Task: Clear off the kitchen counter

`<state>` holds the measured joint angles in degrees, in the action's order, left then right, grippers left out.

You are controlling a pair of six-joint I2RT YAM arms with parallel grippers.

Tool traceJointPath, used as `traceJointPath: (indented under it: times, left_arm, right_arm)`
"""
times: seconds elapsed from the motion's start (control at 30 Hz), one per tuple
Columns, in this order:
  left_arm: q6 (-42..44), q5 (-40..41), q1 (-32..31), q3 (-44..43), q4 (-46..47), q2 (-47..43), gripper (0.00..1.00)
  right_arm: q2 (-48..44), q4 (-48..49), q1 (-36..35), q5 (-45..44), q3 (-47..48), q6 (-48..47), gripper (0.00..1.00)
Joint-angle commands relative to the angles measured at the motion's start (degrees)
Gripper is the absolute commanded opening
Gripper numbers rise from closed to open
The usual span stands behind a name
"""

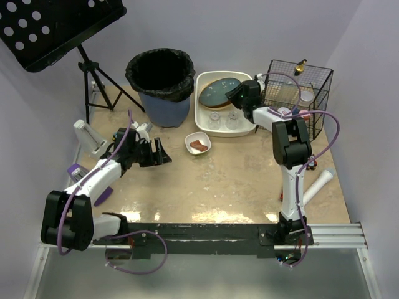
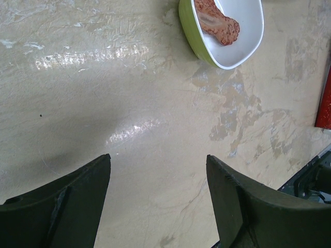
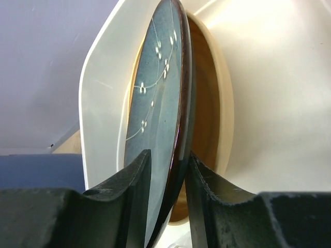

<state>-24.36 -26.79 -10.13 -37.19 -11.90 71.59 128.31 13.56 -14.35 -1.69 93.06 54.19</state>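
Observation:
The kitchen counter [image 1: 237,180] is a mottled beige top. At its back stands a white tub [image 1: 202,118] holding a blue-green plate [image 1: 218,92] and two upturned glasses [image 1: 215,120]. My right gripper [image 1: 240,93] reaches into the tub. In the right wrist view its jaws straddle the plate's [image 3: 158,98] dark rim, slightly parted and open, with a tan dish [image 3: 204,129] behind. My left gripper [image 1: 161,152] hovers wide open over bare counter [image 2: 129,93], holding nothing. A small green-and-white bowl [image 2: 227,31] with a piece of reddish food sits ahead of it.
A blue bin with a black liner [image 1: 161,84] stands at the back, left of the tub. A black wire basket [image 1: 299,93] is at the back right. A white tube [image 1: 318,185] lies near the right arm. A white object [image 1: 87,136] and a music stand's legs [image 1: 100,81] are at left.

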Motion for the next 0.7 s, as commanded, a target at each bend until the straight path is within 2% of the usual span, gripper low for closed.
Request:
traceJointPath:
  times: [0.0, 0.17, 0.43, 0.67]
  left_arm:
    - [1.2, -0.9, 0.5, -1.2, 0.9, 0.2, 0.79]
    - [1.2, -1.0, 0.5, -1.3, 0.8, 0.4, 0.79]
    - [1.2, -1.2, 0.5, -1.4, 1.0, 0.6, 0.79]
    - [1.2, -1.3, 0.5, -1.4, 0.9, 0.7, 0.79]
  right_arm:
    - [-0.6, 3.9, 0.1, 3.6, 3.5, 0.6, 0.35]
    - [-0.9, 3.0, 0.4, 4.2, 3.7, 0.4, 0.39]
    - [-1.3, 0.3, 0.6, 5.5, 4.9, -0.2, 0.55]
    - [-2.0, -3.9, 0.8, 5.0, 6.5, -1.1, 0.64]
